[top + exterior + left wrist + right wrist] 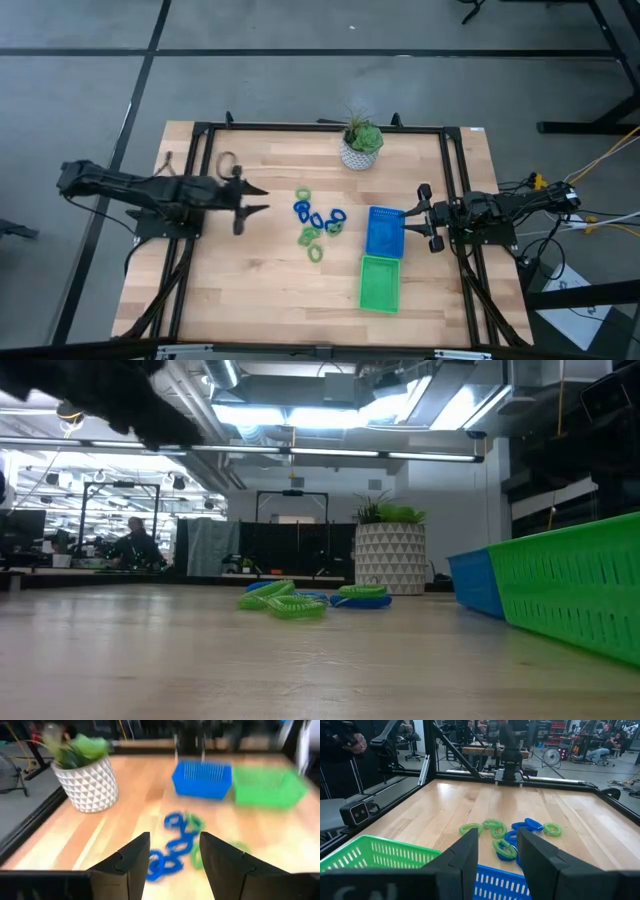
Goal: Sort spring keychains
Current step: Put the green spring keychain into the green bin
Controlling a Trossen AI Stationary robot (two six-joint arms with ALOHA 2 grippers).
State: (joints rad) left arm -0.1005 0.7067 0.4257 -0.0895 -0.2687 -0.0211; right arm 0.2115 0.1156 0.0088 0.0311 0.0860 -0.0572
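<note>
Several small blue and light-green spring keychains (318, 222) lie in a loose cluster on the wooden table's middle, also seen in the low view (300, 600). My left gripper (262, 200) hangs above the table to the cluster's left, open and pointing toward it; in its wrist view the keychains (177, 845) lie just beyond its open fingers (175, 865). My right gripper (415, 214) waits open at the right, beside the blue tray; its wrist view looks over the trays at the keychains (510, 835).
A blue tray (384, 231) and a green tray (380, 283) stand side by side right of the cluster. A white pot with a green plant (360, 148) stands at the far edge. A black frame (200, 130) runs round the table. Bare wood lies nearer the front.
</note>
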